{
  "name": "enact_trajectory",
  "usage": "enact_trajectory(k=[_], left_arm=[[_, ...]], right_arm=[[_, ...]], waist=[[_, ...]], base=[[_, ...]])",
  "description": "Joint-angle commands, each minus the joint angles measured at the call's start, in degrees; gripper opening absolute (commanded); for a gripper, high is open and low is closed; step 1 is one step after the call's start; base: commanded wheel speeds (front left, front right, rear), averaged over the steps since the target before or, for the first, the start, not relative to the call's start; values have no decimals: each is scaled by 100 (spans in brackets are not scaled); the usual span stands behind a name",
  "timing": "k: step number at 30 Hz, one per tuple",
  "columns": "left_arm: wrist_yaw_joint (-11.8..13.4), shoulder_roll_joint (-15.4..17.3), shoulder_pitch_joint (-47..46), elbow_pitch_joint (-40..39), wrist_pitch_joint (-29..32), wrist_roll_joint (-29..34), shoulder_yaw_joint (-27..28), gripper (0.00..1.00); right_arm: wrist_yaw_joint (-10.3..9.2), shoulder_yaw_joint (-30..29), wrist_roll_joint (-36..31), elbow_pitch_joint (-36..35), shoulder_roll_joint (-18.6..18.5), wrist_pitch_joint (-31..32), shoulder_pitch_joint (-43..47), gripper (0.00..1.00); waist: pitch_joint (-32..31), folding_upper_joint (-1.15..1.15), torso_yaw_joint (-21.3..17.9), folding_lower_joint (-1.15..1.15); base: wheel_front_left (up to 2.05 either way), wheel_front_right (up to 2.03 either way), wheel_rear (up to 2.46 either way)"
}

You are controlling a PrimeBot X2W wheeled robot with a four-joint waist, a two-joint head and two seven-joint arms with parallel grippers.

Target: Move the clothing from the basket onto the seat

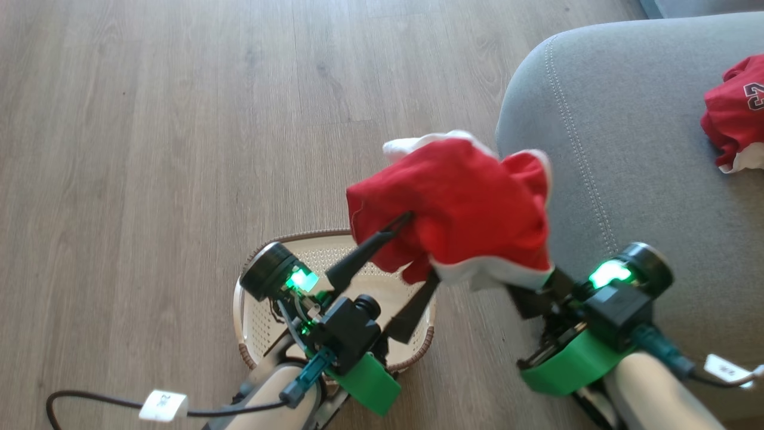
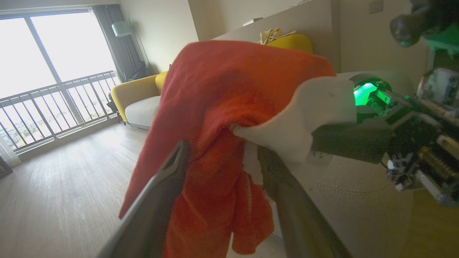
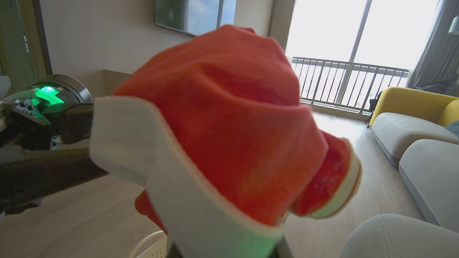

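A red garment with white trim (image 1: 465,203) hangs in the air between the basket (image 1: 262,322) and the seat (image 1: 627,179). My left gripper (image 1: 422,248) is open, its two dark fingers spread on either side of the hanging cloth (image 2: 222,107). My right gripper (image 1: 528,292) is shut on the garment's white hem, and its fingertips are hidden under the fabric. The left wrist view shows the right gripper (image 2: 322,141) pinching that hem. A second red garment printed "23" (image 1: 734,113) lies on the grey seat at the far right. The cream basket sits on the floor below my left arm.
Wood floor stretches to the left and beyond the basket. The seat's rounded corner (image 1: 537,89) is just right of the hanging garment. A cable with a white tag (image 1: 162,406) hangs from my left arm at lower left. A yellow and grey sofa (image 3: 412,122) stands farther off.
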Motion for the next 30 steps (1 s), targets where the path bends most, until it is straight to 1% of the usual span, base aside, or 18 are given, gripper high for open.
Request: enact_trajectory(k=[1, 8, 12, 18, 25, 30], left_arm=[[45, 38, -246, -231, -29, -32, 202, 100], [118, 92, -220, -192, -29, -37, 274, 100], [117, 142, -166, -94, -29, -41, 282, 100], [102, 201, -91, 77, -29, -55, 271, 100], [-23, 160, 56, 419, -29, -169, 261, 100], [-114, 135, 224, 789, -29, -168, 225, 100]], right_arm=[[-1, -44, -24, -228, 31, -37, -86, 0], [-1, -814, -156, -225, 205, -37, -14, 0], [-1, -1314, -246, -252, 273, -37, -11, 0], [-1, -1896, -333, -298, 306, -37, -19, 0], [-1, -2451, -452, -284, 332, -37, 43, 0], [-1, -2742, -522, -273, 356, -37, 79, 0]], waist=[[2, 0, 0, 0], [-11, 0, -5, 0], [-27, 0, -26, 0], [-8, 0, -74, 0], [19, 0, -99, 0], [31, 0, -138, 0]], base=[[0, 0, 0], [0, 0, 0], [0, 0, 0], [0, 0, 0], [0, 0, 0], [0, 0, 0]])
